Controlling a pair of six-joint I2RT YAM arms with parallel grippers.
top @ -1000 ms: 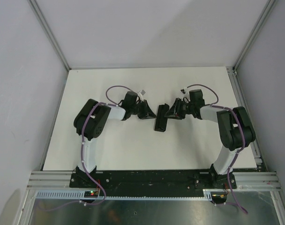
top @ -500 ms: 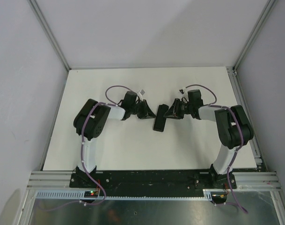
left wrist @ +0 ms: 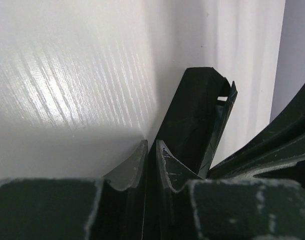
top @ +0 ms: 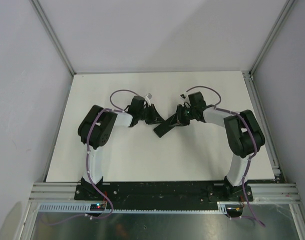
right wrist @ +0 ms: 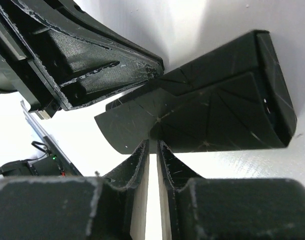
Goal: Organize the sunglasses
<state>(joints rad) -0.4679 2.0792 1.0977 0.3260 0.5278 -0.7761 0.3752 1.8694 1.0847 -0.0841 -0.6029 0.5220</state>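
Observation:
The black folding case (top: 163, 130) lies slanted at the middle of the table between my two grippers. My left gripper (top: 157, 119) is shut on a thin dark edge of the case (left wrist: 192, 115), which reaches away from its fingertips. My right gripper (top: 177, 120) is shut to a narrow slit, and its tips pinch the edge of the case (right wrist: 222, 110) where the curved flap (right wrist: 123, 129) starts. In the right wrist view the left gripper's fingers (right wrist: 92, 60) touch the case from above left. The sunglasses are hidden or out of view.
The white table top (top: 117, 160) is bordered by grey walls and aluminium rails. The right gripper's body (left wrist: 272, 155) crowds the lower right of the left wrist view. A small white tag (top: 148, 97) sits on the left wrist's cable.
The case has swung from lying almost straight front-to-back to a slant, its near end moving left. My right gripper has moved left with it. The left gripper has hardly moved.

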